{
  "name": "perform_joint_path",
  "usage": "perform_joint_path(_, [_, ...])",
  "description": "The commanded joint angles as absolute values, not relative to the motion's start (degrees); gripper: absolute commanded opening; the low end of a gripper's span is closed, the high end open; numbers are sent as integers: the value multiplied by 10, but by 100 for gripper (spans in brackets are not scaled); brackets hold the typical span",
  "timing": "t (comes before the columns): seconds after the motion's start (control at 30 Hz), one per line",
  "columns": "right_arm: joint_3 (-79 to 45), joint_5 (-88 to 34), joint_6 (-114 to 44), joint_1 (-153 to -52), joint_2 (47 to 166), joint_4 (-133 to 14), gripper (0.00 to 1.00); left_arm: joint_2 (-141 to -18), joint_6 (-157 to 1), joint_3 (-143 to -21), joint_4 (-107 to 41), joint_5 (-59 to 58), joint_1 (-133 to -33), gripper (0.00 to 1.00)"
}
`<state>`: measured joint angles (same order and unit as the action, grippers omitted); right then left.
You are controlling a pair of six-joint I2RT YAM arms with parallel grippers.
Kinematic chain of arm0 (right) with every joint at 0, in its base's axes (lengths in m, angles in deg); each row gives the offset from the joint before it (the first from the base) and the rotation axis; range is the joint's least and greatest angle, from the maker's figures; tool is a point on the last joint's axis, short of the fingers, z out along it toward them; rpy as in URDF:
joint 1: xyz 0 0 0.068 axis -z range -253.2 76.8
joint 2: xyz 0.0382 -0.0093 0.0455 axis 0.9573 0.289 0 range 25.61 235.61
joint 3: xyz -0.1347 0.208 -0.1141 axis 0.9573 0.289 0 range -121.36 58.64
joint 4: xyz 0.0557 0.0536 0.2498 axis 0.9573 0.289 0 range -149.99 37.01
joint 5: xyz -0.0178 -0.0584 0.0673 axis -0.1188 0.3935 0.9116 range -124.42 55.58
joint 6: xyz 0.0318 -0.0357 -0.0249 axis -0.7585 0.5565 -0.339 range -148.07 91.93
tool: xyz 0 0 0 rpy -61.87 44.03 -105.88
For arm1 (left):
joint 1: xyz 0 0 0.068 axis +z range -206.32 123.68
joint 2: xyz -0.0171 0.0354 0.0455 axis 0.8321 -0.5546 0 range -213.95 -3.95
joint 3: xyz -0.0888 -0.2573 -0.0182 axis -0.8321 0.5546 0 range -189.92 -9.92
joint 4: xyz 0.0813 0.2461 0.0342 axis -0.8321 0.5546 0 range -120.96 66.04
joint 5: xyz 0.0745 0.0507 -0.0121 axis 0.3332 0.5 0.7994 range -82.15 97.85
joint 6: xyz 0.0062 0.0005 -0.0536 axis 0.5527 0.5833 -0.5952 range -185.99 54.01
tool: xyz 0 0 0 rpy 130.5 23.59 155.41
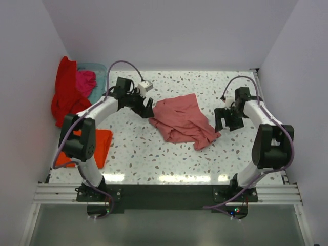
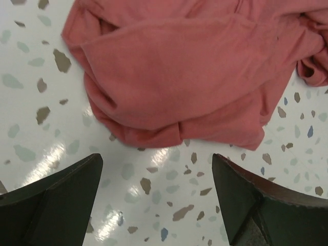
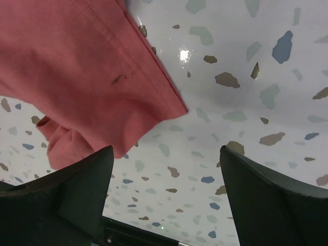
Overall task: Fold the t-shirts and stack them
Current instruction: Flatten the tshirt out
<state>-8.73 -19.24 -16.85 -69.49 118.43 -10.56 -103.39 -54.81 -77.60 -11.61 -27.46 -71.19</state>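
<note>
Bent inward, low over the table: left claw spread wide just beside the crumpled pink shirt lying mid-table, right claw equally wide, perhaps above its hem, holding nothing.

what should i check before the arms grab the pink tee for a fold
1. left gripper open and empty: ok
2. right gripper open and empty: ok
3. pink tee spread flat: not ok, crumpled
4. both grippers beside the tee's edges: ok
5. orange tee neatly folded: cannot tell, left arm covers part
6. red tee and magenta tee out of the way at the basket: ok
</note>
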Motion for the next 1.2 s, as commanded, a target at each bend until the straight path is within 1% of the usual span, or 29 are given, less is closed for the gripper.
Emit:
perform_joint_path(0.0, [-76,-226,-210,-713,1208,-156,87,-1097,-530,-915,-130,-249,-723,92])
perform_joint_path(0.07, [-68,-259,-217,-721,1219,-179,82,-1158,-535,-994,-136,-248,-733,89])
perform_joint_path(0.13, [-64,-278,-226,-728,1231,-197,81,-1194,-545,-1036,-156,-227,-742,87])
perform_joint_path(0.23, [-59,-319,-232,-751,1240,-214,77,-1267,-545,-1121,-175,-192,-761,86])
perform_joint_path(0.27, [-57,-339,-232,-756,1242,-218,76,-1311,-544,-1175,-163,-184,-770,86])
perform_joint_path(0.33, [-52,-342,-235,-766,1247,-231,75,-1370,-543,-1227,-144,-169,-778,87])
perform_joint_path(0.37, [-51,-342,-237,-770,1249,-234,74,-1385,-543,-1266,-140,-162,-782,88])
perform_joint_path(0.47, [-55,-364,-245,-787,1267,-236,71,-1422,-528,-1297,-139,-136,-798,89])
perform_joint_path(0.63, [-49,-371,-235,-806,1277,-232,71,-1440,-486,-1288,-133,-107,-825,92])
perform_joint_path(0.73, [-40,-382,-227,-809,1289,-225,66,-1441,-464,-1268,-124,-92,-836,91])
perform_joint_path(0.77, [-38,-386,-224,-809,1298,-225,59,-1441,-461,-1260,-122,-83,-837,90])
perform_joint_path(0.8, [-38,-388,-222,-809,1301,-219,55,-1442,-460,-1258,-118,-80,-837,85])
perform_joint_path(0.83, [-39,-391,-219,-809,1305,-217,46,-1445,-459,-1256,-106,-79,-838,82])
perform_joint_path(0.87, [-40,-389,-213,-809,1310,-212,40,-1447,-458,-1255,-98,-72,-838,78])
perform_joint_path(0.9, [-45,-387,-210,-809,1316,-201,34,-1448,-453,-1255,-90,-67,-838,69])
perform_joint_path(0.93, [-46,-379,-204,-809,1318,-196,18,-1450,-449,-1253,-72,-62,-837,64])
perform_joint_path(0.97, [-48,-376,-195,-809,1317,-192,10,-1449,-445,-1251,-64,-56,-836,58])
perform_joint_path(1.0, [-52,-374,-189,-809,1318,-185,2,-1447,-439,-1248,-58,-52,-830,44])
perform_joint_path(1.03, [-57,-379,-185,-809,1318,-182,0,-1441,-439,-1245,-52,-48,-823,38])
perform_joint_path(1.07, [-60,-389,-174,-809,1318,-181,0,-1439,-442,-1244,-48,-51,-816,23])
perform_joint_path(1.17, [-77,-419,-159,-801,1299,-186,0,-1407,-455,-1234,-43,-56,-779,1])
